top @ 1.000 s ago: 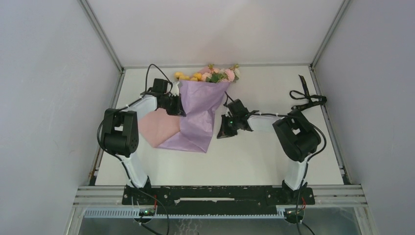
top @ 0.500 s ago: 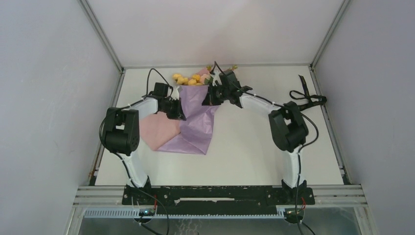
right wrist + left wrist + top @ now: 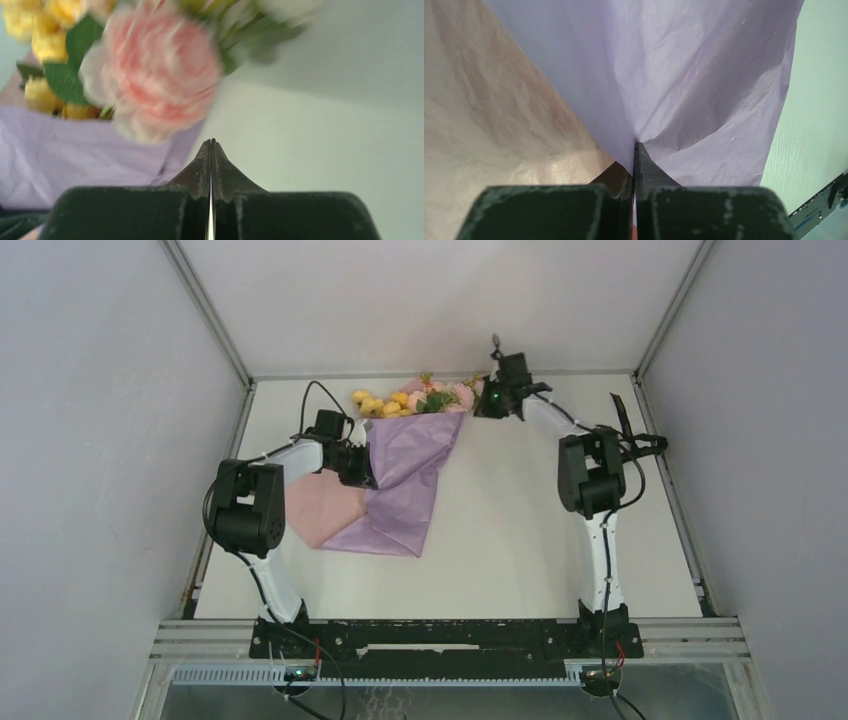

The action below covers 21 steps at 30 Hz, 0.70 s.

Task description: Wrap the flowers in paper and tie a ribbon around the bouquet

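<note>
Your left fingers (image 3: 647,172) were clamped shut on a fold of the paper (image 3: 405,485), at its 9 o'clock edge. Right fingers (image 3: 199,172) were pressed together, empty, just beside the flowers (image 3: 420,398) at their 3 o'clock. Paper and flowers lay on the table (image 3: 500,540), long axis 12 to 6, blooms at 12. The ribbon (image 3: 645,444) lay well apart at 4 o'clock of the right fingers, so the right arm was nearer. Probably your next reach was the paper's right edge.

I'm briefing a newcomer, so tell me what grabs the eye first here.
The flowers, pink and yellow, lie at the far edge of the table with the lilac paper draped over their stems. The left gripper is shut on that paper's fold, while the right gripper hovers shut beside the pink bloom.
</note>
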Motion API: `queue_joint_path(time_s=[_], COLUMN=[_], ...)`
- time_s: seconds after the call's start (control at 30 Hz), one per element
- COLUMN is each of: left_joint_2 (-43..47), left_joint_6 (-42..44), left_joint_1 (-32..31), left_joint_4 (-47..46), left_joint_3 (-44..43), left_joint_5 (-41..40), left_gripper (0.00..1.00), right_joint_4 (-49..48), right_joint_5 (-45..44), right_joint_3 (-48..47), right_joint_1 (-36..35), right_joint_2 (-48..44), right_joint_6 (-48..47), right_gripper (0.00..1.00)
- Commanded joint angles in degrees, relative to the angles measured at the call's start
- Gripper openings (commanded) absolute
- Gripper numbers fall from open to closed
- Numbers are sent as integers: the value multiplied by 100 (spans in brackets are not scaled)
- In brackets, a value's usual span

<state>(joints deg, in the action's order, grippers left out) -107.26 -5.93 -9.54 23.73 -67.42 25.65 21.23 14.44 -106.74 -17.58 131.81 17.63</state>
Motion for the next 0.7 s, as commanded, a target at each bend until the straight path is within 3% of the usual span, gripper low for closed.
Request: queue_joint_path(time_s=[0.0,0.1,0.2,0.4,0.5,0.67], left_joint_2=[226,221,160,161,171,213], left_joint_6=[215,218,179,153,154,166], left_joint_1=[31,14,5,-13,-17,-14], left_joint_4=[150,128,111,129,145,106], left_joint_3=[85,110,47,4,22,78], left_joint_5=[-32,-34,-51,-33,-58,-151], left_gripper=[0,0,0,0,0,0], right_joint_4=[549,-24,-675,-1399,-1232,-480], right_joint_5=[-490,-382,431,1399,1282,82], right_joint_3=[-270,630,1639,2432,2267,2393], right_joint_1=[416,301,-163,-1064,-1213,-749], right_joint_2=[-312,-1173,-1931,-1673,-1191,-1089], right_joint_6=[-369,-627,-646,161,283,157], right_gripper=[0,2,6,3,0,0])
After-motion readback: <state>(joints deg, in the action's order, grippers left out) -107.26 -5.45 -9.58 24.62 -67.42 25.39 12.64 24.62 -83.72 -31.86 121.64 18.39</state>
